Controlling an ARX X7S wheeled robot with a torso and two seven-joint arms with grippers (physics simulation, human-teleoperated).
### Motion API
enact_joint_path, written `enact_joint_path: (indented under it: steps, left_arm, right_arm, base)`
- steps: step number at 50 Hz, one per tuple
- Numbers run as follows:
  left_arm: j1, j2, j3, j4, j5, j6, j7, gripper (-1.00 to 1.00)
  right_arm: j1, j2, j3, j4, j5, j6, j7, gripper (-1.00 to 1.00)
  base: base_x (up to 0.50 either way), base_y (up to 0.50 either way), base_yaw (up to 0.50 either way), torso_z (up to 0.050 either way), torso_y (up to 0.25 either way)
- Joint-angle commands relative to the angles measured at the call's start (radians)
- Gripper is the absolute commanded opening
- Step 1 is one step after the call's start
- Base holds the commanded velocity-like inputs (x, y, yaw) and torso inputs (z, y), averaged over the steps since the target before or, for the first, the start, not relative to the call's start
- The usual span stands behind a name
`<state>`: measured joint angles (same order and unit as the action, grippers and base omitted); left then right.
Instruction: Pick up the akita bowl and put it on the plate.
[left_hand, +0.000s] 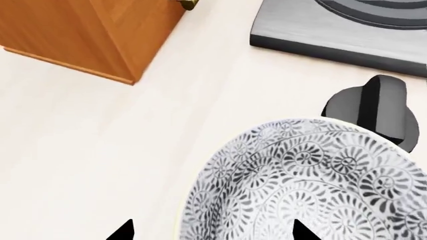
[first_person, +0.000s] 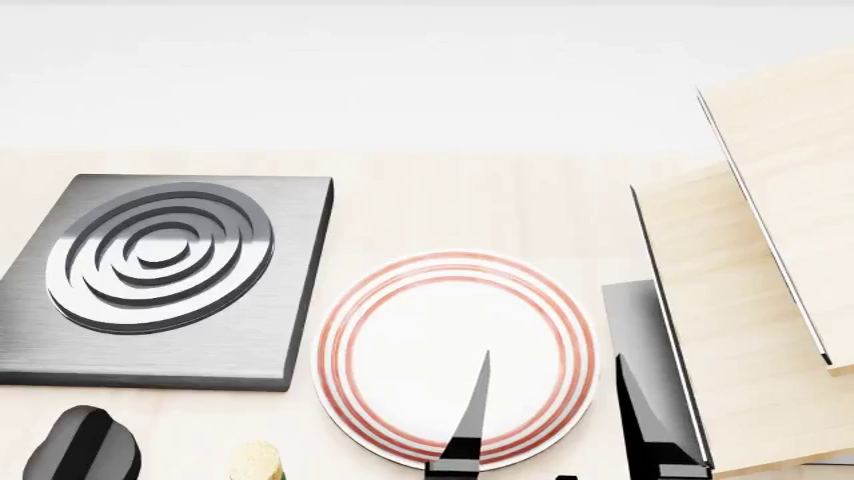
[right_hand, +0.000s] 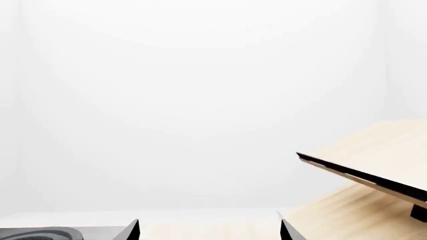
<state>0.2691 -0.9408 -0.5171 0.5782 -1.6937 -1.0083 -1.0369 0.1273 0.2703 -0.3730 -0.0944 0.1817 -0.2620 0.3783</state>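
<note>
The akita bowl (left_hand: 313, 185), white with a dense grey-black floral pattern, shows only in the left wrist view; it lies below the head view's frame. My left gripper (left_hand: 213, 231) is open, its two black fingertips standing either side of the bowl's near rim, one outside and one over the inside. The plate (first_person: 454, 300), white with thin red rings, lies on the pale counter in the head view. My right gripper (first_person: 554, 435) hovers open over the plate's right part with nothing between its fingers; the right wrist view (right_hand: 210, 231) looks toward a white wall.
A grey square burner (first_person: 160, 270) with dark rings sits left of the plate, with a black knob (first_person: 87, 445) in front of it. The knob (left_hand: 377, 112) stands just behind the bowl. An orange wooden cabinet (left_hand: 87, 35) stands nearby. Tilted pale wooden panels (first_person: 774, 250) rise at the right.
</note>
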Motion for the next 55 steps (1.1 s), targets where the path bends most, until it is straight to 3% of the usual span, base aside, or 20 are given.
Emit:
enact_joint_path:
  steps: [1, 55]
  left_arm:
    - [0.006, 0.005, 0.021, -0.028, 0.024, -0.007, 0.017, 1.0]
    - [-0.084, 0.0, 0.22, -0.172, 0.123, -0.04, 0.066, 1.0]
  right_arm:
    - [0.005, 0.0, -0.004, 0.01, 0.004, -0.001, 0.002, 1.0]
    - [0.014, 0.007, -0.024, 0.03, 0.011, -0.005, 0.011, 1.0]
  base:
    - [0.0, 0.0, 0.0, 0.0, 0.0]
    - [0.0, 0.0, 0.0, 0.0, 0.0]
